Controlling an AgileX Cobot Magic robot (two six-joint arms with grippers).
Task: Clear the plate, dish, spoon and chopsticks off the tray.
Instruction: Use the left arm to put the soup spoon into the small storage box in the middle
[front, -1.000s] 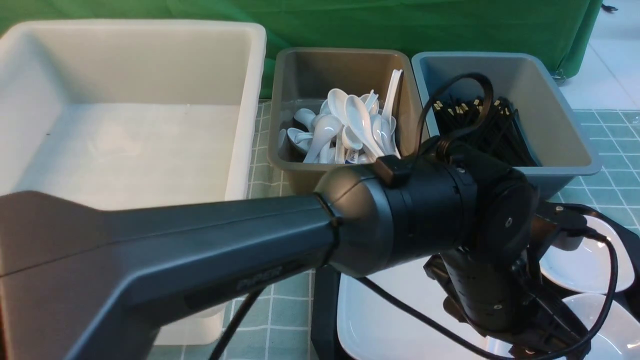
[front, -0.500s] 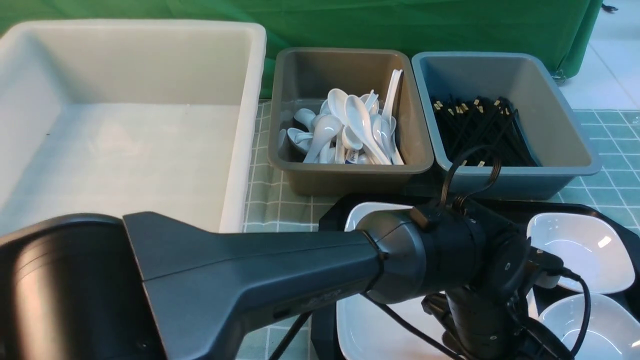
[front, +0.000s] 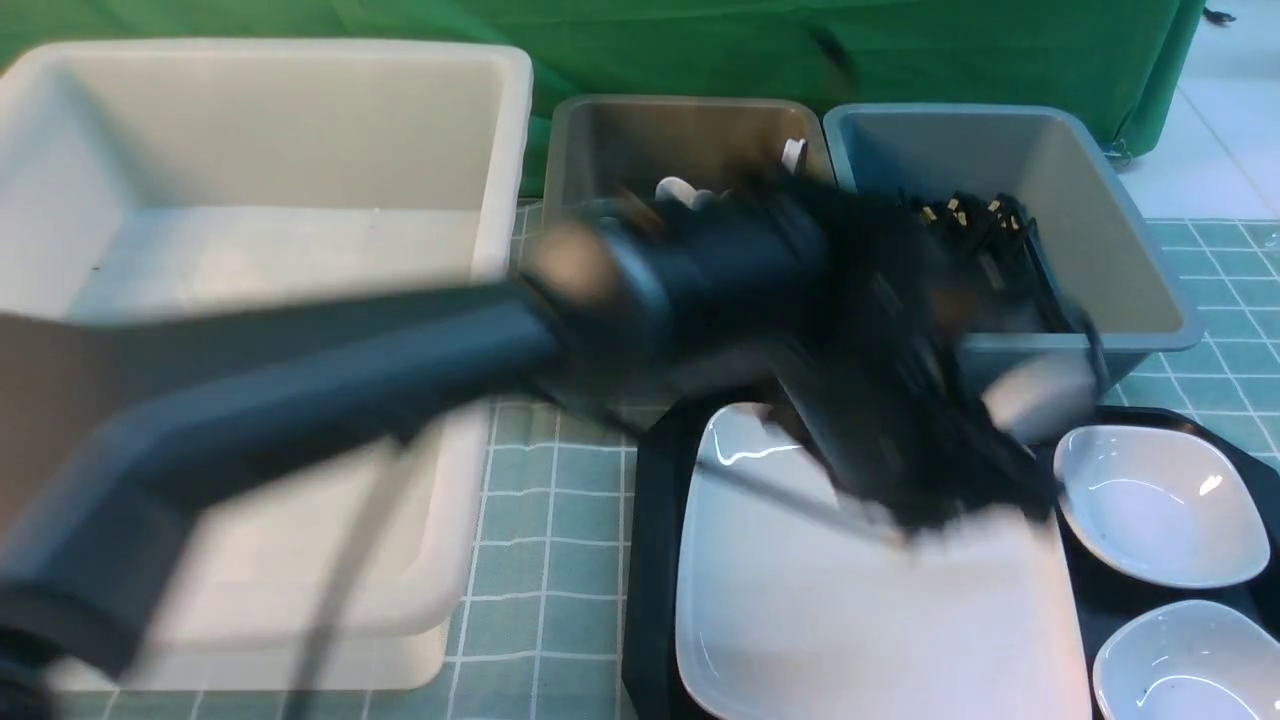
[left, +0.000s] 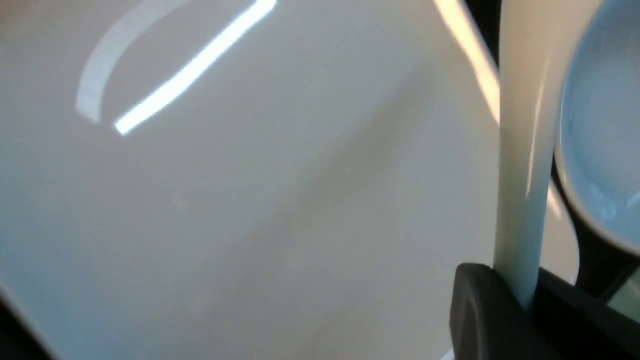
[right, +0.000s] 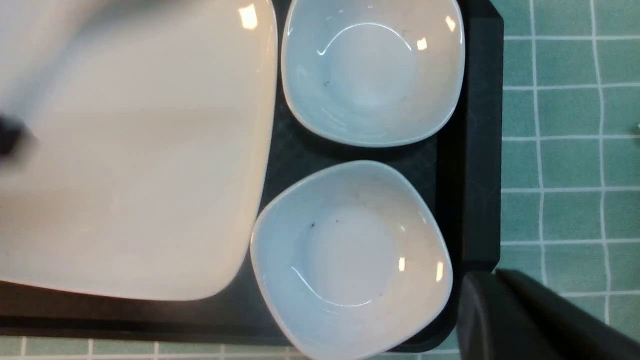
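Gripping spoon (left: 520, 175) handle between closed left fingers (left: 480, 310), above plate (left: 250, 200); right fingers (right: 505, 320) closed, empty.

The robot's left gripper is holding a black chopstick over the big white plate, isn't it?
Not quite. The left gripper is holding a white spoon, not a black chopstick, over the big white plate. The left wrist view shows it: the spoon's pale handle is pinched between the dark jaws.
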